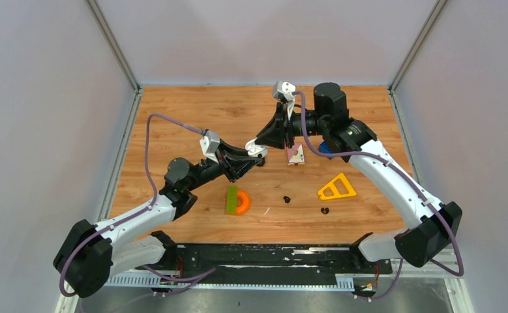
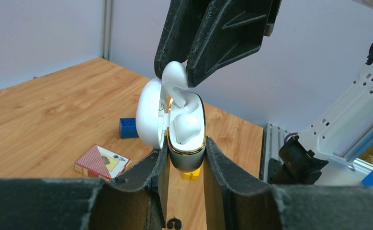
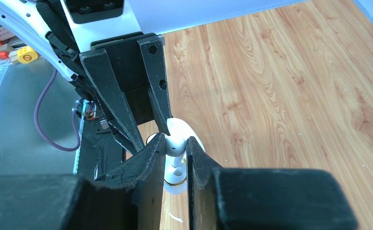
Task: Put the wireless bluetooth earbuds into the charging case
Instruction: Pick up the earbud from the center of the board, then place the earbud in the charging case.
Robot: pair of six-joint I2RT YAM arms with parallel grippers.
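Note:
My left gripper [image 1: 256,152] is shut on an open white charging case [image 2: 186,162] with a gold rim, held above the table, its lid [image 2: 151,112] swung to the left. One white earbud [image 2: 186,127] sits in the case. My right gripper [image 3: 176,143] is shut on a second white stemmed earbud [image 3: 175,146], head up, with its stem reaching down into the case [image 3: 174,186]. In the left wrist view this earbud [image 2: 175,76] hangs from the right gripper's fingers [image 2: 222,43]. Two black earbuds [image 1: 286,198] [image 1: 325,210] lie on the table.
A playing-card box [image 1: 295,154] and a blue brick [image 1: 325,149] lie under the right arm. A yellow triangle [image 1: 336,188] lies to the right and a green and orange ring toy [image 1: 237,200] to the left. A thin white sliver [image 1: 265,210] lies near the front.

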